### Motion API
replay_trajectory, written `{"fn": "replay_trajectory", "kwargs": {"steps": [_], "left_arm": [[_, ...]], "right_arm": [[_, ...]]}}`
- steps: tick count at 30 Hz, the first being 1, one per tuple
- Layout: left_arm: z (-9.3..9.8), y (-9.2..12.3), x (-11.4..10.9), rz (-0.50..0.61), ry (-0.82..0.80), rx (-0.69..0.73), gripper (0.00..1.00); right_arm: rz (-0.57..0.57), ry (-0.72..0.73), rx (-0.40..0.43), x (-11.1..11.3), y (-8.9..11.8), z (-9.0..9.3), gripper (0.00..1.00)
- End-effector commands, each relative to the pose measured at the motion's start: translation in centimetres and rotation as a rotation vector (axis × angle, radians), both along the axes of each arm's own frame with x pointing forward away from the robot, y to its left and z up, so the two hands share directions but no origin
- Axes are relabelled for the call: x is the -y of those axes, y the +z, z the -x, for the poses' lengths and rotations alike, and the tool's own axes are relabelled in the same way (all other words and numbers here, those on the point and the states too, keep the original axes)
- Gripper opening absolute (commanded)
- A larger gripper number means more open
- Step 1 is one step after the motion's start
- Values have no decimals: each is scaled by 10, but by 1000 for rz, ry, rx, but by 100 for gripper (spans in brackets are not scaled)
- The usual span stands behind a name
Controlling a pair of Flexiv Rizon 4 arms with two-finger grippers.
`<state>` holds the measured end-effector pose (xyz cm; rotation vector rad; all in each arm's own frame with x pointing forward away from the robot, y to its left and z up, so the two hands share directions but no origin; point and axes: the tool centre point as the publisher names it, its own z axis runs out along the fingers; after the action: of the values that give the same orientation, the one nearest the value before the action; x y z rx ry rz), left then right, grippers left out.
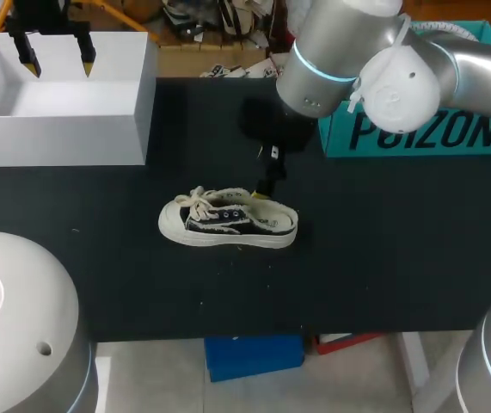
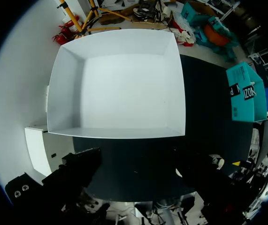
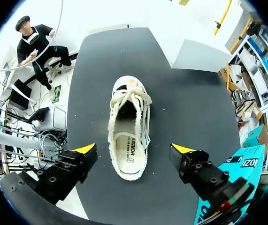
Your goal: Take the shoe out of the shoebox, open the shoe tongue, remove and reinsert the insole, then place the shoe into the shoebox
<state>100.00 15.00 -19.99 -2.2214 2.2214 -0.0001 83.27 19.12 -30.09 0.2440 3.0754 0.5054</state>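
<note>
A black canvas shoe (image 1: 228,220) with a white sole and cream laces lies on its sole on the black table, toe toward my left. In the right wrist view the shoe (image 3: 129,126) shows its white insole, with the heel end nearest. My right gripper (image 3: 134,149) hangs open over the heel, one yellow-tipped finger (image 3: 85,150) off each side, neither touching. In the head view that gripper (image 1: 266,191) is just behind the heel. The white shoebox (image 1: 21,129) stands at the back left, empty (image 2: 119,89). My left gripper (image 1: 56,56) hovers open above it.
A teal box (image 1: 426,131) lies at the back right of the table, beside my right arm; it also shows as the teal box (image 3: 239,180) next to the right finger. Bare black tabletop (image 1: 383,258) surrounds the shoe.
</note>
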Motion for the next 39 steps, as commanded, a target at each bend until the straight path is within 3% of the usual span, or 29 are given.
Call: {"fn": "replay_trajectory", "kwargs": {"steps": [1, 12, 16, 28, 39], "left_arm": [[0, 0, 0, 0, 0, 0, 100], [0, 0, 0, 0, 0, 0, 100], [0, 0, 0, 0, 0, 0, 100], [0, 0, 0, 0, 0, 0, 100], [0, 0, 0, 0, 0, 0, 100]], "right_arm": [[-1, -1, 1, 0, -1, 1, 100], [-1, -1, 1, 0, -1, 1, 100], [-88, -22, 7, 8, -10, 2, 100], [-194, -18, 79, 8, -29, 11, 100], [-320, -15, 72, 15, -57, 6, 100]]}}
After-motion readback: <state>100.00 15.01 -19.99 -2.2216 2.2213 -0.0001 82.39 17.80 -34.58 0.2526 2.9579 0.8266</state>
